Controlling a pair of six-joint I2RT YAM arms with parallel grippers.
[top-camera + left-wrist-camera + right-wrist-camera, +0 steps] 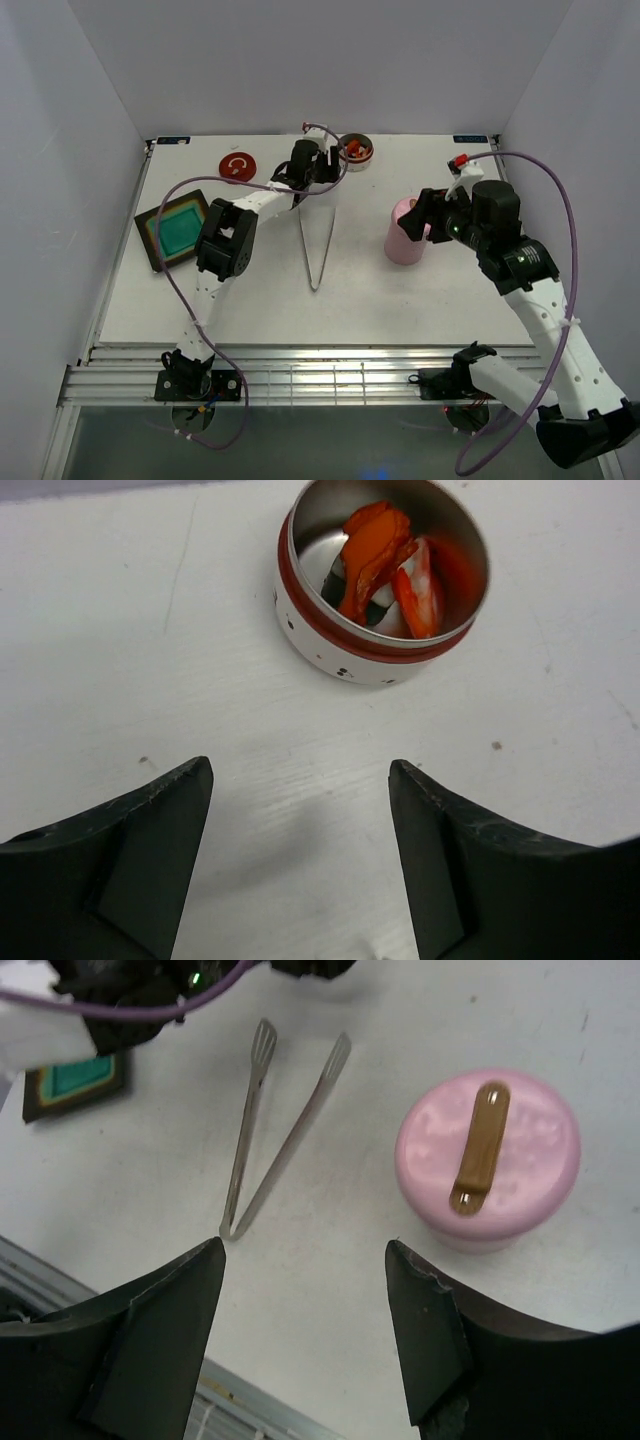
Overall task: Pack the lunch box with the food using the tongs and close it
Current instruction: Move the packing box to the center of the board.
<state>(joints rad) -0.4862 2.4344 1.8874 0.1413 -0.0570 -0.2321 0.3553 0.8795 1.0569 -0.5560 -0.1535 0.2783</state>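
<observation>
The food (375,555), orange and red pieces, lies in a small open round tin (330,630), white with a red rim, at the table's back (356,150). My left gripper (300,765) is open just short of this tin, over bare table (325,165). The tongs (316,282) lie flat mid-table, tips pointing away (287,1140). A pink round container (530,1150) with a brown strap handle stands shut (403,240). My right gripper (305,1245) hangs open beside it, holding nothing (428,208). I cannot tell which container is the lunch box.
A round red lid (237,166) lies at the back left. A black square tray with a teal inside (175,228) sits near the left edge, also in the right wrist view (75,1085). White walls enclose three sides.
</observation>
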